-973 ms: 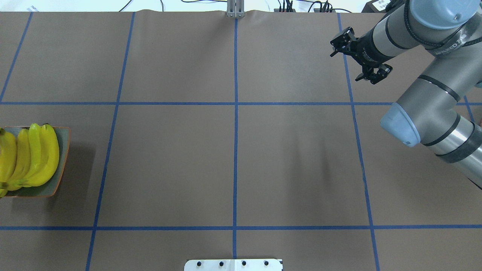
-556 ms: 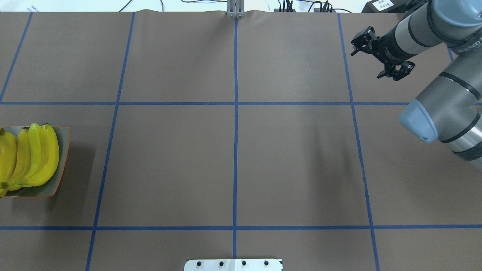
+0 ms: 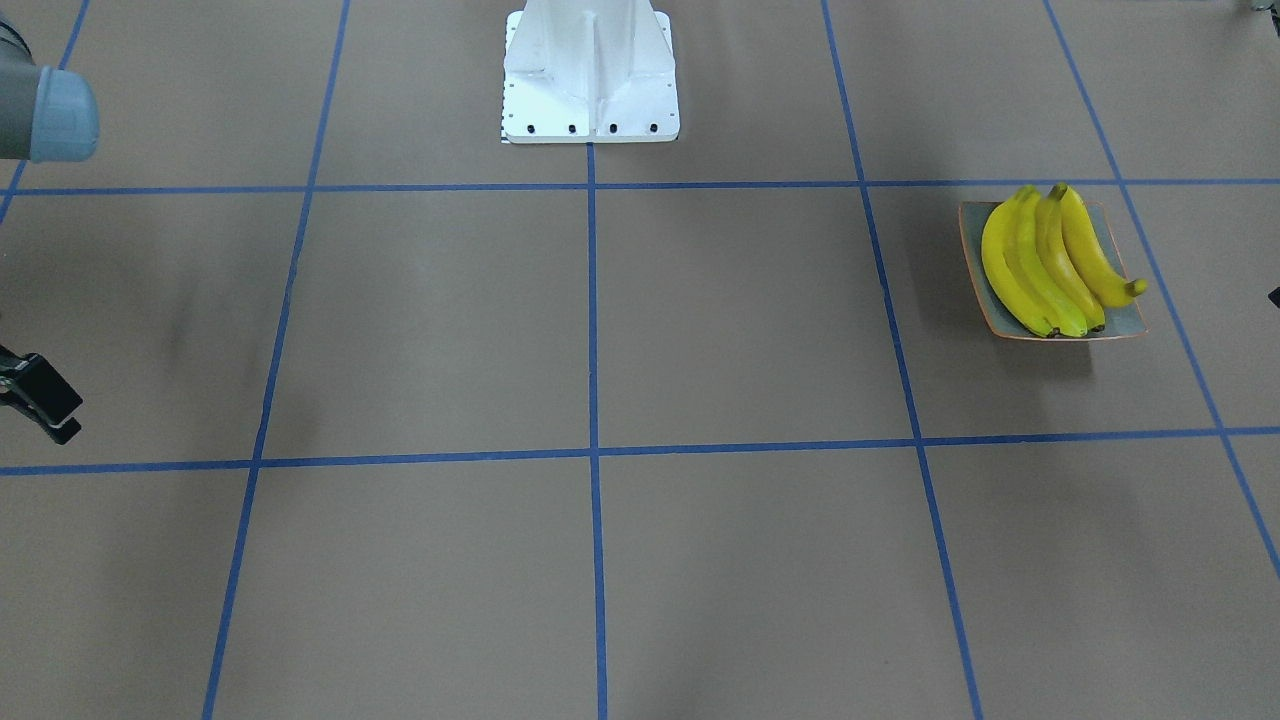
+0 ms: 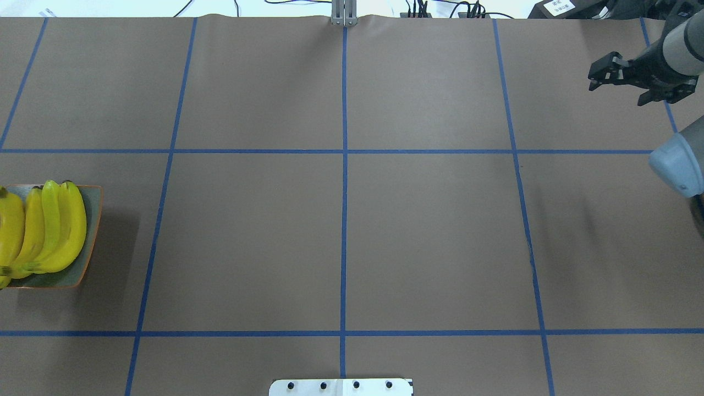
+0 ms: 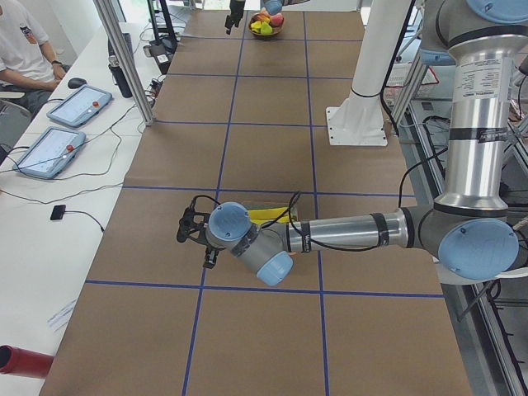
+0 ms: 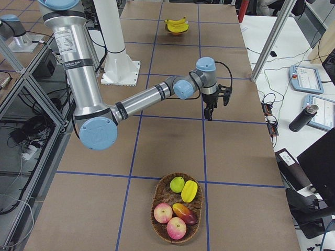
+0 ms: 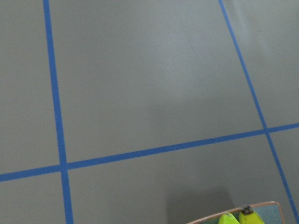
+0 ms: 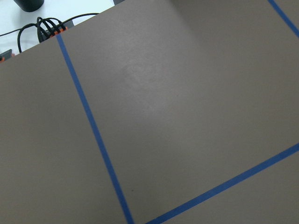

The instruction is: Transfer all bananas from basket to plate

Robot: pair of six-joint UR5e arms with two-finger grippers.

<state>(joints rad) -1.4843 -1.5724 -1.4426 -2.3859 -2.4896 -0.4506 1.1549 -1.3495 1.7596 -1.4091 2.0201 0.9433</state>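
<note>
The yellow bananas (image 4: 49, 231) lie side by side on the grey-green plate (image 4: 92, 231) at the table's left edge, also seen as bananas (image 3: 1040, 265) on the plate (image 3: 1125, 322). The wicker basket (image 6: 157, 201) holds apples and other fruit, with no banana showing in it. My right gripper (image 4: 620, 87) hangs open and empty over the far right of the table. My left gripper (image 5: 192, 241) hovers just beyond the plate; it is open. The left wrist view catches banana tips (image 7: 238, 217) at its bottom edge.
The white robot base (image 3: 590, 75) stands at the table's near middle. Cables and plugs (image 4: 440, 10) lie along the far edge. A seated person (image 5: 25, 49) and tablets (image 5: 78, 103) are beside the table. Blue tape lines divide the brown surface.
My right arm has swung to the right, carrying its open gripper toward the table's far right edge. The bananas and plate have not moved.
</note>
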